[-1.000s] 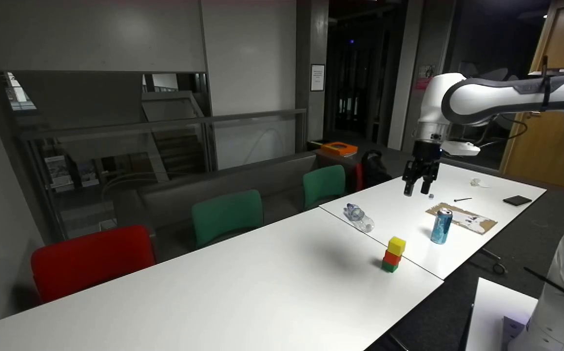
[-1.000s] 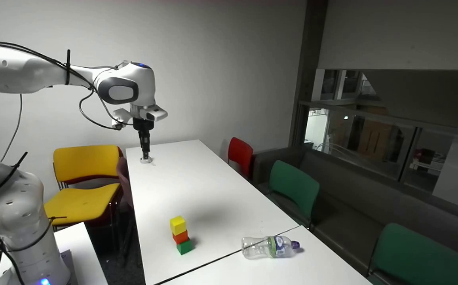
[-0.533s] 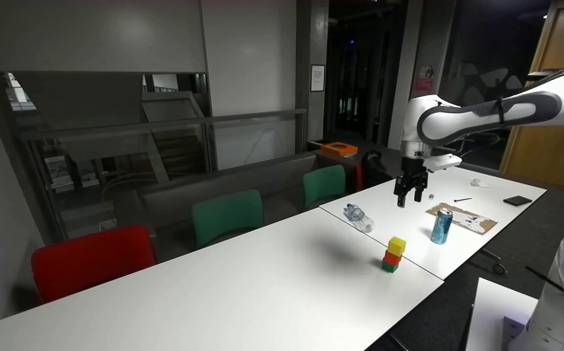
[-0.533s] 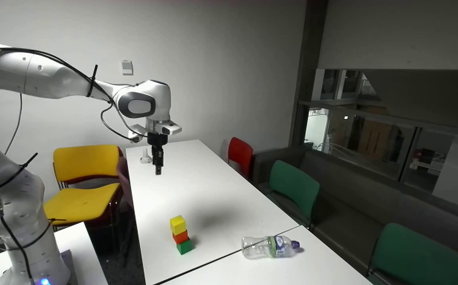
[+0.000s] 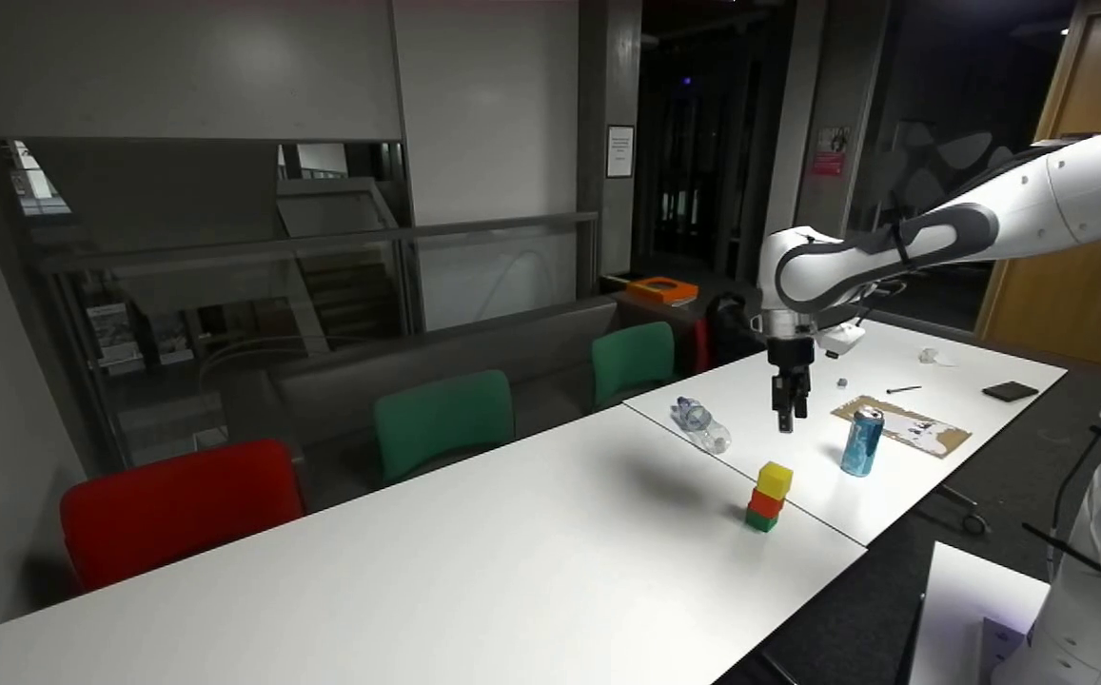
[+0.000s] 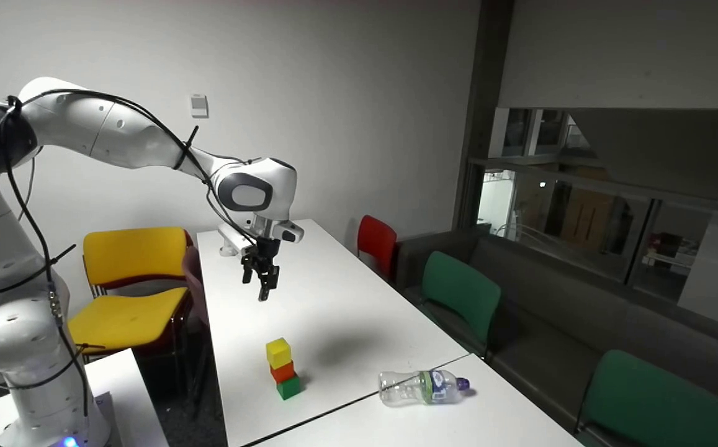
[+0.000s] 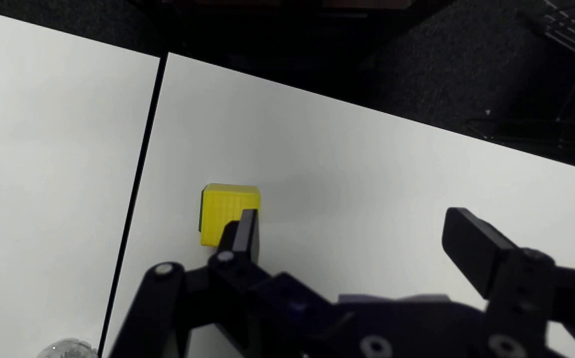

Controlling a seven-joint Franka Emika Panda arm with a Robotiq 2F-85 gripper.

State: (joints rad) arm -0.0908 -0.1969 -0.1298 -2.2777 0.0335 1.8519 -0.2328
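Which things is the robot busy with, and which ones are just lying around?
Probably busy with these, since they seem nearest its open, empty fingers:
yellow block, on top
red block, in the middle
green block, at the bottom

Probably just lying around:
plastic bottle, on its side
blue can, standing up
piece of cardboard
flat black thing

Nothing legible, even on posted notice (image 5: 619,151) or bottle label (image 6: 438,384).

blocks (image 6: 282,372): 3 | bottle (image 6: 424,388): 1 | can (image 5: 862,442): 1 | green chairs (image 5: 447,420): 2 | claw (image 7: 353,219): 1
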